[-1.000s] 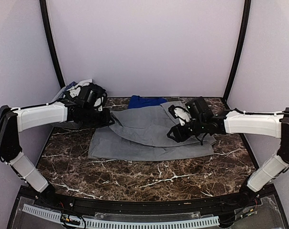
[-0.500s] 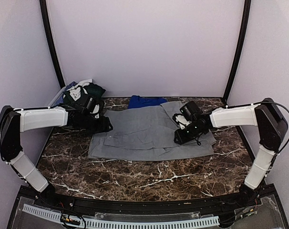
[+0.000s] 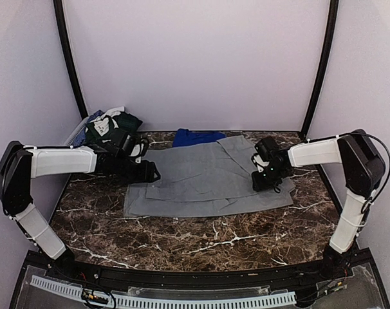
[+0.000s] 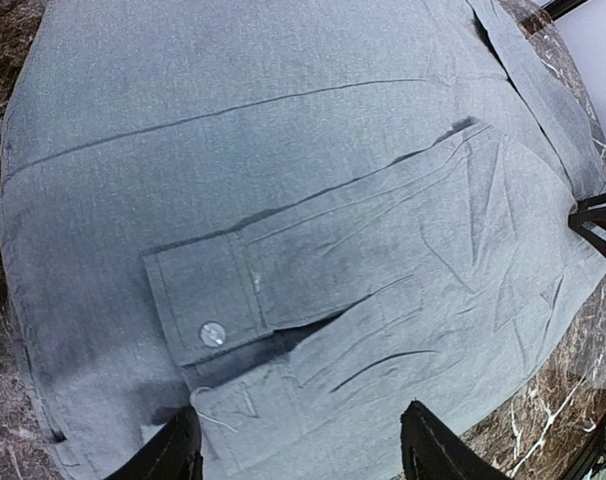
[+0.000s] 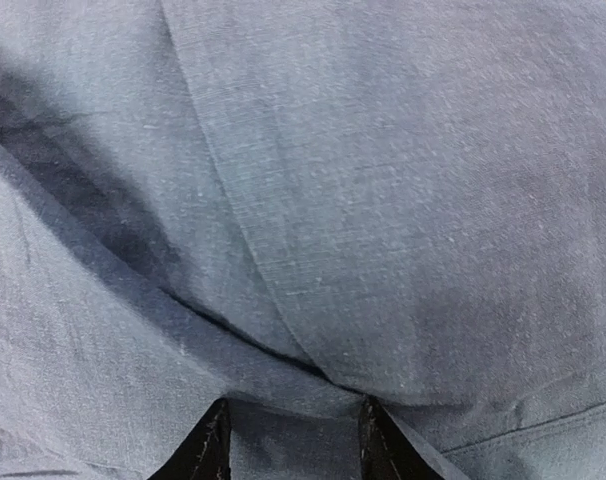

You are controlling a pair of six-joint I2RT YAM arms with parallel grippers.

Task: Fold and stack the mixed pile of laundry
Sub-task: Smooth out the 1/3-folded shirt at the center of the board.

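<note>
A light-grey collared shirt (image 3: 208, 183) lies spread flat across the middle of the table. One sleeve is folded over the body, and its cuff with a white button (image 4: 212, 333) shows in the left wrist view. My left gripper (image 3: 150, 172) (image 4: 301, 418) hovers open over the shirt's left part, just short of that cuff, holding nothing. My right gripper (image 3: 267, 180) (image 5: 295, 405) sits low on the shirt's right part, its fingers apart on the cloth behind a fold (image 5: 283, 350). A royal-blue garment (image 3: 195, 136) lies behind the shirt. Dark-green and patterned pieces (image 3: 110, 123) are heaped at the back left.
The heap at the back left rests in a mesh basket (image 3: 77, 133) against the left wall. Bare marble tabletop (image 3: 208, 241) runs in front of the shirt to the near edge. Black frame posts (image 3: 69, 58) rise at both back corners.
My left gripper opened and let go of the sleeve, which now lies folded on the shirt. My right gripper swung right across the shirt and lowered onto it, jaws narrowing slightly.
</note>
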